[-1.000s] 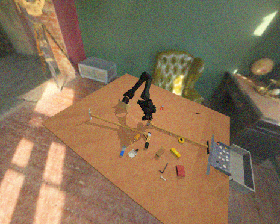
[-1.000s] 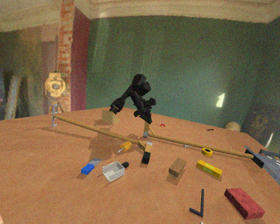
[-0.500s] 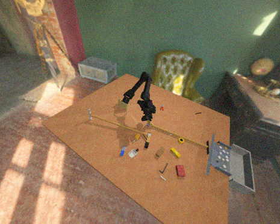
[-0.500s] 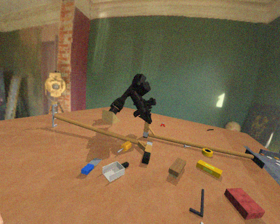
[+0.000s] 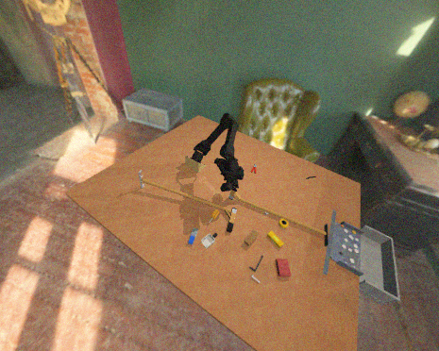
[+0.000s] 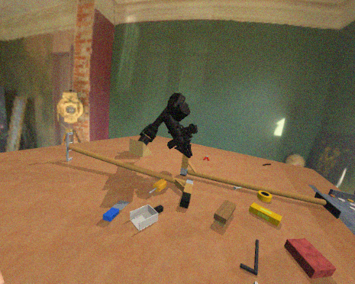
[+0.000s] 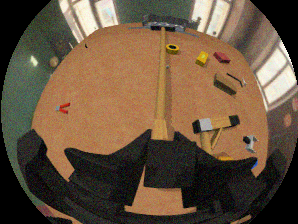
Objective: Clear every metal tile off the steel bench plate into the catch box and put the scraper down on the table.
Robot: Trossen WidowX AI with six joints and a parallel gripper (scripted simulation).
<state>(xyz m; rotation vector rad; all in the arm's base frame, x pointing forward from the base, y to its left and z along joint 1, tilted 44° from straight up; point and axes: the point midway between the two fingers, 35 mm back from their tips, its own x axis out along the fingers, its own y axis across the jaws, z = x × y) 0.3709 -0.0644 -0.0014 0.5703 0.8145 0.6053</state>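
Note:
The long scraper's wooden rod (image 5: 296, 221) (image 6: 224, 180) (image 7: 161, 90) runs from my gripper toward the plate. Its black blade (image 5: 326, 234) (image 6: 329, 207) is at the near edge of the steel bench plate (image 5: 335, 242). My gripper (image 5: 231, 190) (image 6: 188, 155) (image 7: 162, 133) is shut on the scraper's upright handle (image 6: 185, 163), at the rod's near end. Several small pale tiles (image 5: 345, 246) (image 6: 353, 208) lie spread on the plate. The grey catch box (image 5: 372, 264) adjoins the plate's far side; I can make out no tiles in it.
A second long tool with a pronged head (image 5: 141, 179) (image 6: 69, 146) has its handle block (image 5: 231, 219) (image 6: 186, 194) (image 7: 218, 123) beside my gripper. A tape roll (image 5: 283, 223) (image 6: 264, 196) (image 7: 172, 49) lies near the scraper rod. Yellow, brown and red blocks and small tools are scattered farther off.

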